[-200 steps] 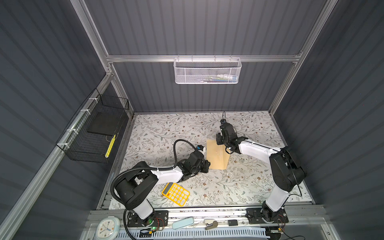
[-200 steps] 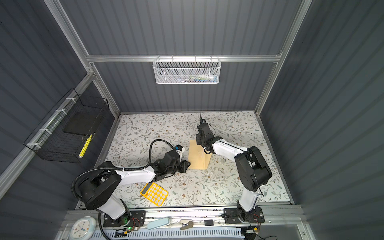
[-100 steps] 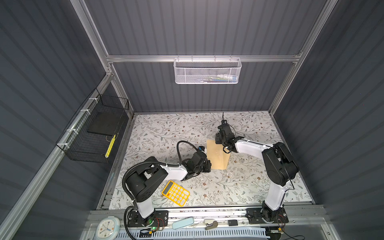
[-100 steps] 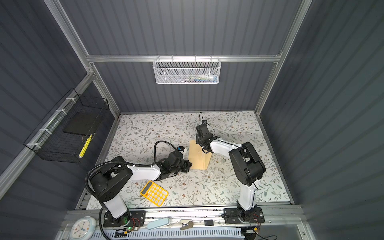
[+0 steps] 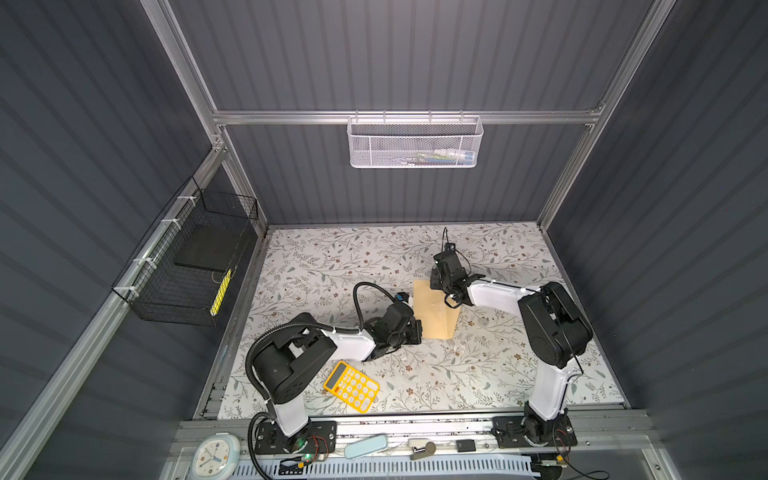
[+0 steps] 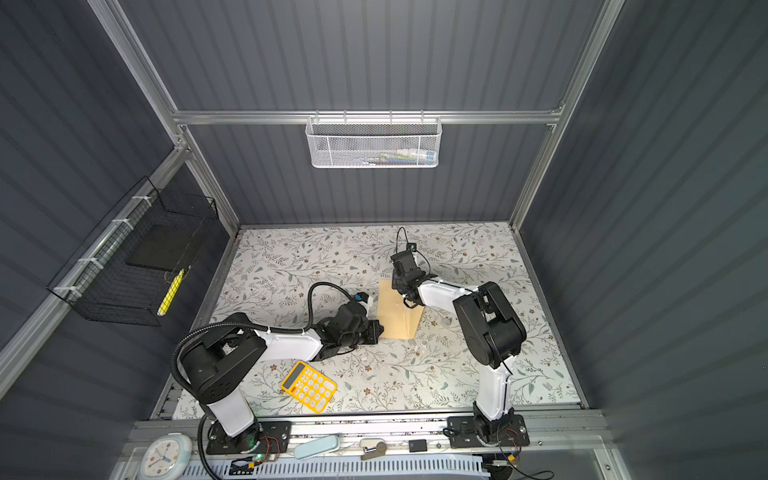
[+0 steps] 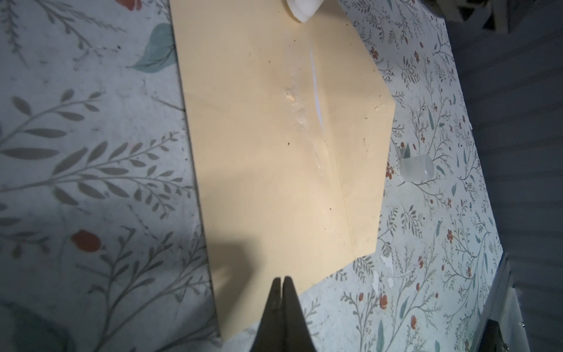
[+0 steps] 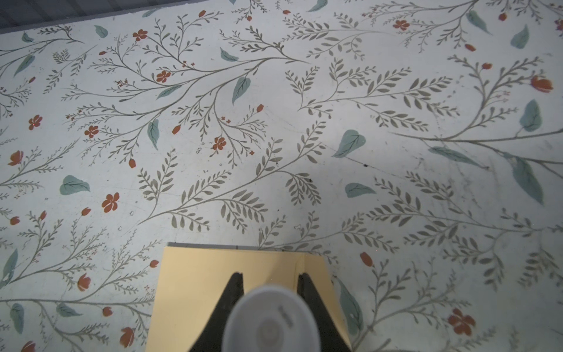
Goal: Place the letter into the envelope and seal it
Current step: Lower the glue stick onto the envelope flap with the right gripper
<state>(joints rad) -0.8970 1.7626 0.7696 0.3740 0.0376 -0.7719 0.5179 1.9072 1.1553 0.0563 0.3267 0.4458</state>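
The tan envelope [image 5: 434, 311] [image 6: 395, 316] lies flat mid-table, its flap [image 7: 362, 146] spread open with glue smears along the fold. Only a thin white sliver of the letter [image 7: 316, 91] shows at the opening; the rest is hidden. My left gripper [image 5: 415, 330] [image 6: 374, 330] [image 7: 282, 279] is shut, empty, tips over the envelope's near left corner. My right gripper [image 5: 451, 297] [image 6: 409, 299] [image 8: 270, 275] is shut on a white glue stick [image 8: 271, 320] over the envelope's [image 8: 195, 289] far end. The stick's tip [image 7: 304, 9] meets the paper [image 7: 259, 152].
A clear cap [image 7: 417, 169] lies on the floral table beside the flap. A yellow calculator [image 5: 351, 386] [image 6: 309, 386] sits near the front left. A black wire basket [image 5: 187, 266] hangs on the left wall, a white mesh basket [image 5: 415, 143] on the back wall.
My left gripper has closed at the envelope's near left corner and its arm has folded in closer. The right arm's elbow has drawn in; its gripper stays on the glue stick.
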